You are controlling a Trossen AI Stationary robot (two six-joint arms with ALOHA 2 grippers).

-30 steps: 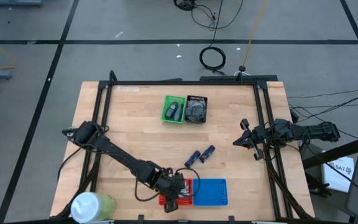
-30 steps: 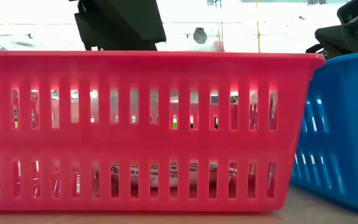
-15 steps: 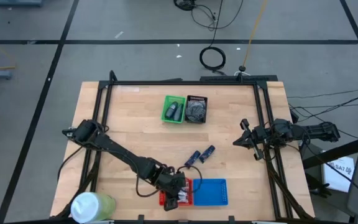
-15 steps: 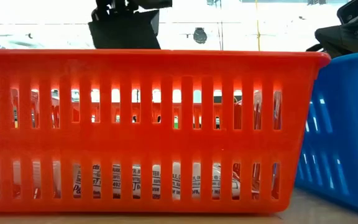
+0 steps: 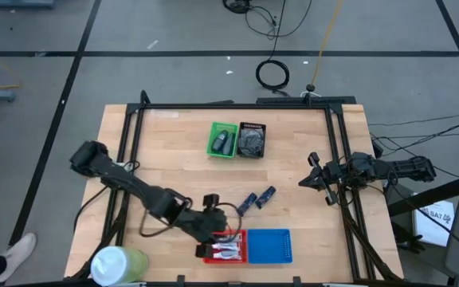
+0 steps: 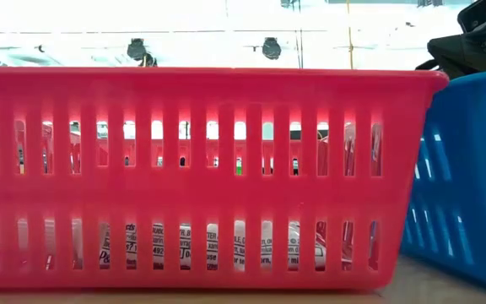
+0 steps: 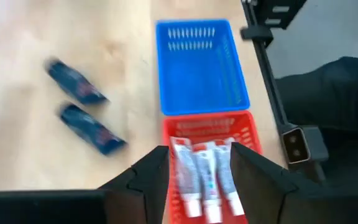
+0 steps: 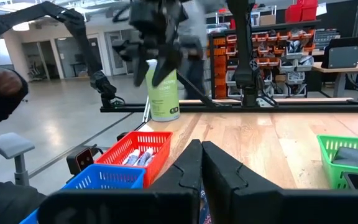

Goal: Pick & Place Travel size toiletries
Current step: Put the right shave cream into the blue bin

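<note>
Three white-silver tubes (image 7: pixel 204 180) lie side by side on the floor of the red tray (image 5: pixel 224 247). Two dark navy tubes (image 5: pixel 247 202) (image 5: pixel 266 194) lie flat on the bare wood just beyond it. My left gripper (image 7: pixel 194 171) hangs open and empty above the red tray's left side (image 5: pixel 216 229), tipped down toward the tubes. My right gripper (image 5: pixel 305 179) waits shut at the table's right edge, its fingers together (image 8: pixel 201 162). Grey pieces lie in the green tray (image 5: pixel 223 140).
A blue tray (image 5: pixel 269 245) stands against the red tray's right side. A black tray (image 5: pixel 252 139) stands next to the green one at the far middle. A large pale green cylinder (image 5: pixel 118 263) stands at the near left corner. A dark frame (image 5: pixel 237 105) rims the table.
My left gripper has risen out of the red tray, so it no longer shows above the tray in the low view. The white tubes now lie uncovered in the tray in the high view.
</note>
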